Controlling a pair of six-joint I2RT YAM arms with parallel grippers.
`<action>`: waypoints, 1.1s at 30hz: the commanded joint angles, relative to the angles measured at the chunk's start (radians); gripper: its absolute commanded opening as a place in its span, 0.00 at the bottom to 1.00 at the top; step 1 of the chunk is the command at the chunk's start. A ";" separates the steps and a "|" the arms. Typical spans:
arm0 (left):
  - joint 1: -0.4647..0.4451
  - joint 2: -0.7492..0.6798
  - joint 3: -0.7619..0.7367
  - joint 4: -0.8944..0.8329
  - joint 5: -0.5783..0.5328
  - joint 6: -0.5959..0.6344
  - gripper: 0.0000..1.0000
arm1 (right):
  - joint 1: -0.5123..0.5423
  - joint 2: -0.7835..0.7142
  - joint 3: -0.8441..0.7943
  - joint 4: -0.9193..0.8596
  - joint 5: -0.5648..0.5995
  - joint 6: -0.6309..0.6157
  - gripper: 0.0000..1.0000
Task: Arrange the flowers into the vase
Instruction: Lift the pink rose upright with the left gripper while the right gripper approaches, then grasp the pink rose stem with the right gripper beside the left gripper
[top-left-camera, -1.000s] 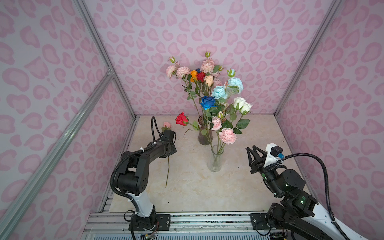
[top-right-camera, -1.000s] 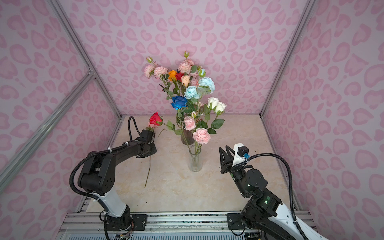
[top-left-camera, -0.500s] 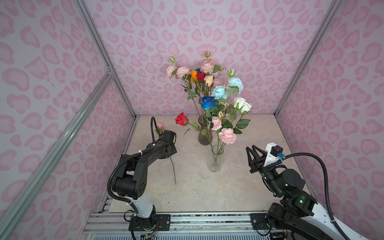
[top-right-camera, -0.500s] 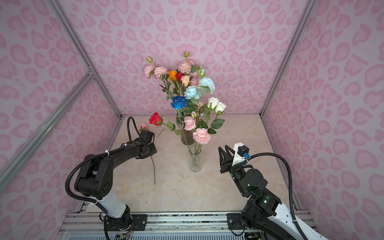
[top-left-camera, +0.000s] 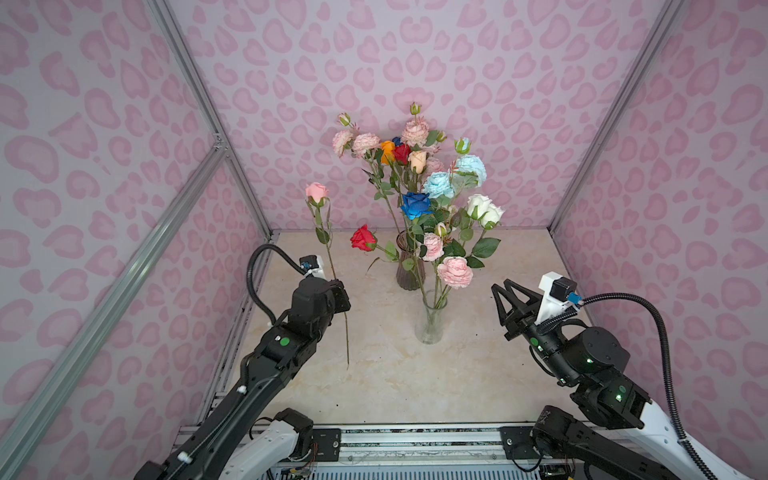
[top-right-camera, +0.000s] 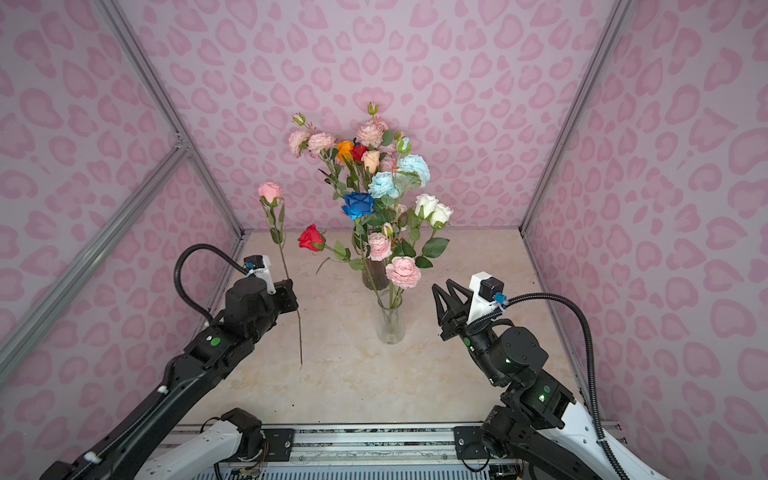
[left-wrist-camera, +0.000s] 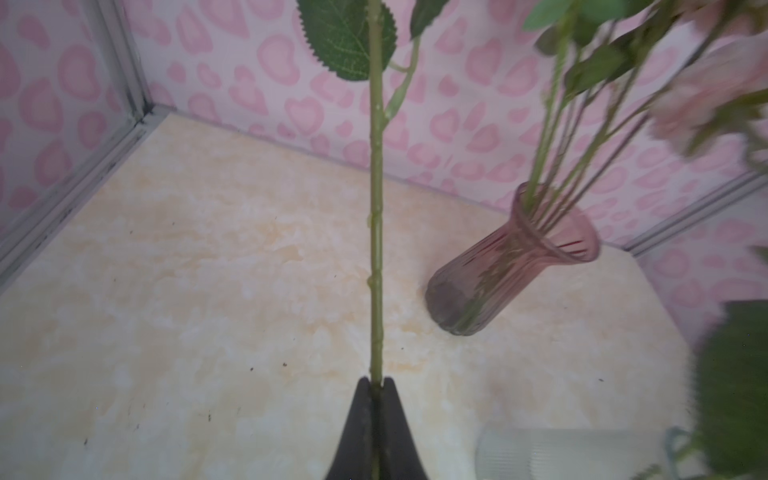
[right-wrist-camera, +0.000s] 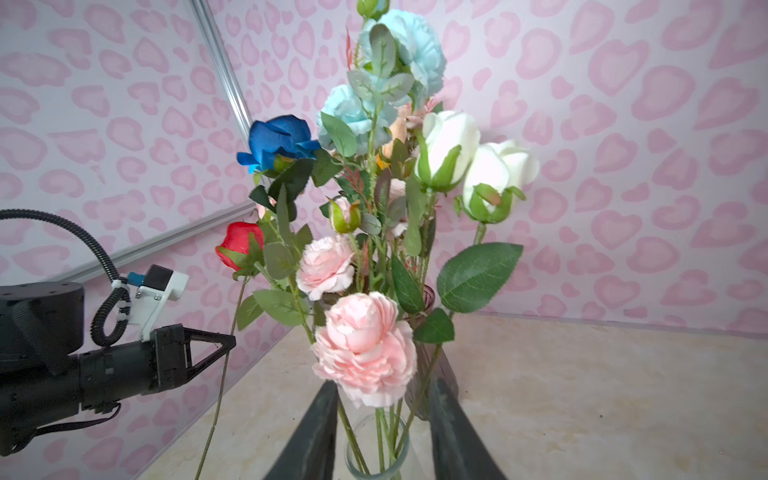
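Left hand (left-wrist-camera: 376, 384) is clenched on the stem of the pink flower (top-left-camera: 317, 192), upright near the left edge of the worktop (top-left-camera: 374, 395); right hand (top-left-camera: 500, 286) is released, empty; I would raise the stem tip above the rim of the clear vase (top-left-camera: 431, 324), mid-worktop, then lower it slowly.

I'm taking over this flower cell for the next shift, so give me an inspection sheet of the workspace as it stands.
Surface: beige marbled tabletop, a few dark specks.
Job's things: clear glass vase in front, tinted ribbed vase behind it, both upright and holding flowers; one pink rose outside them, held upright by its stem.
Clutter: nothing seen.
Grippers: left gripper shut on the pink rose's stem; right gripper open, empty, facing the clear glass vase.
Cables: black corrugated hoses loop at the left wrist and the right wrist, apart from the flowers.
Surroundings: pink patterned walls, aluminium frame posts.
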 joint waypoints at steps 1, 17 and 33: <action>-0.018 -0.131 -0.027 0.100 0.067 0.105 0.03 | -0.001 0.069 0.081 -0.069 -0.159 0.002 0.40; -0.160 -0.222 0.075 0.244 0.536 0.229 0.03 | 0.109 0.394 0.404 0.009 -0.423 0.023 0.41; -0.428 -0.044 0.073 0.413 0.462 0.269 0.03 | 0.294 0.509 0.425 0.115 -0.245 -0.025 0.40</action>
